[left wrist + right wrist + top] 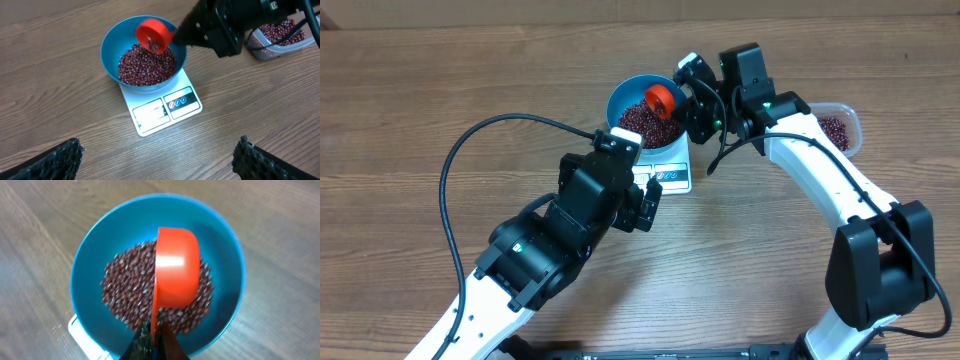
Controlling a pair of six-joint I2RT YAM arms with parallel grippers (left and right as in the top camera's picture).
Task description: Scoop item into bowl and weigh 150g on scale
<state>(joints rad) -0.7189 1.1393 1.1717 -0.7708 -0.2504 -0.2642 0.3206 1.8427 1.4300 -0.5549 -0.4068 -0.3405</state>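
1. NEAREST THE ROBOT: The left tool (159, 150) hangs spread wide and empty above bare surface (60, 100), just short of the display edge of the scale (165, 107). It holds nothing and touches nothing.

2. MIDDLE: The white scale lies flat with its display and blue-marked buttons towards the left arm. The reading is too small to make out. The blue bowl (111, 42) stands on the scale's far half, holding a good heap of dark red beans (147, 65).

3. OVER THE BOWL: The right tool (152, 345) is pressed together on the handle of an orange scoop (175, 275). The scoop's long axis runs straight out from the tool towards the bowl's centre. Its cup hangs inside the rim, just above the heap, tipped with its mouth down towards the beans. A few beans seem to be at its lip.

4. FARTHEST: A clear tub (842, 122) with more beans stands on the right arm's side, apart from the scale.

5. WHAT THE NEXT MOVE TURNS ON: The bowl lies directly under the scoop and the tub behind the right tool, so the right arm is the nearer to both. Whether another scoopful is needed likely depends on the unreadable display.
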